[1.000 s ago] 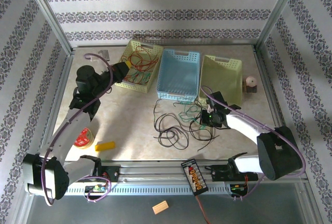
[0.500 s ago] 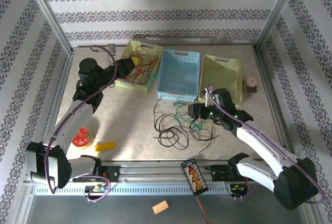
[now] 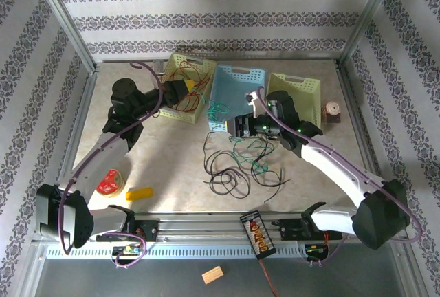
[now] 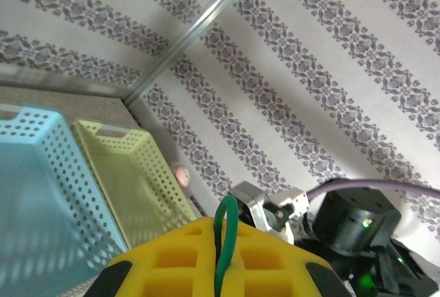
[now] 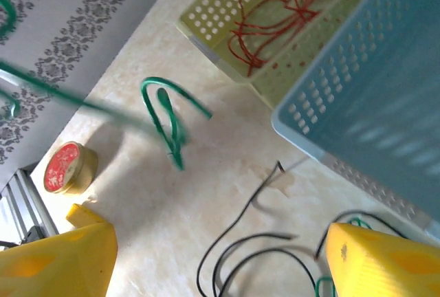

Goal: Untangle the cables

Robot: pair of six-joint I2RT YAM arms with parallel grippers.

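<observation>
A tangle of black cables (image 3: 227, 168) and green cables (image 3: 251, 151) lies on the table in front of the baskets. Red cables (image 3: 191, 77) rest in the left yellow-green basket (image 3: 172, 111). My left gripper (image 3: 184, 91) hovers over that basket; in the left wrist view its yellow pads (image 4: 172, 262) are shut on a green cable (image 4: 227, 211). A green strand (image 3: 218, 109) hangs by the blue basket's corner. My right gripper (image 3: 239, 126) is open above the tangle, its fingers (image 5: 385, 262) wide apart over black cables (image 5: 261, 249), with the green cable (image 5: 165, 122) dangling ahead.
A blue basket (image 3: 237, 126) stands in the middle and another yellow-green basket (image 3: 313, 87) on the right. A red tape roll (image 3: 108, 182) and a yellow block (image 3: 139, 193) lie at the near left. A small spool (image 3: 333, 110) sits at the far right.
My right gripper has swung left and away from me, from the right of the tangle to the blue basket's front edge. The left gripper has shifted right, lifting the green cable.
</observation>
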